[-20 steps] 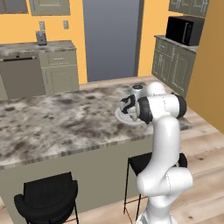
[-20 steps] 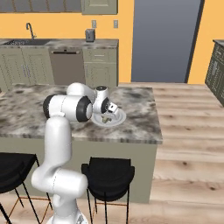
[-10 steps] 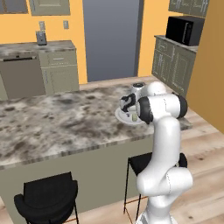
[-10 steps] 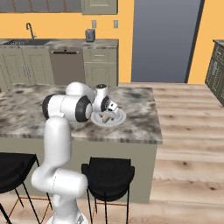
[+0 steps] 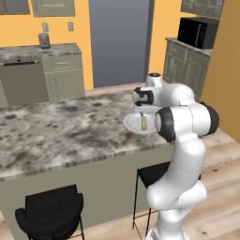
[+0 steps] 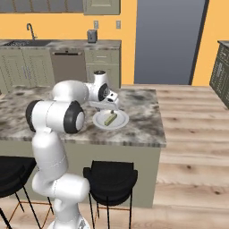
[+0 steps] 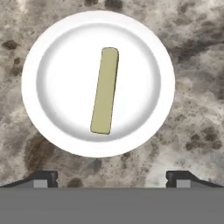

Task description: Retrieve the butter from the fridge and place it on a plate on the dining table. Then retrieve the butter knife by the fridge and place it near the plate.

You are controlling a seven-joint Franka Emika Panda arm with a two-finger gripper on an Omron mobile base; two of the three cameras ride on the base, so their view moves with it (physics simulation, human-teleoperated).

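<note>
- The butter [image 7: 105, 91], a pale yellow stick, lies flat inside the plate [image 7: 39, 52], near its middle and clear of the raised rim.
- In the hand view its long axis runs nearly up and down, tipped a little so the upper end leans right and the lower end left.
- From the right base view the butter [image 6: 110, 119] lies slantwise on the plate [image 6: 100, 124]; from the left base view the butter [image 5: 144, 122] reads as a short, near-upright sliver on the plate [image 5: 131, 123].
- The plate sits on the mottled marble surface [image 7: 192, 87] of the dining table [image 6: 143, 112], towards the stool-side edge.
- The fingers [image 7: 43, 176] stand spread wide, released and grasping nothing; the two tips show at the bottom of the hand view, well apart, one to each side below the plate.
- The gripper [image 7: 112, 178] hangs above the plate looking straight down, not touching butter or plate.
- In the base views the gripper [image 6: 106, 103] sits just over the plate's far side.
- Two black stools [image 6: 110, 176] stand under the table's near edge.
</note>
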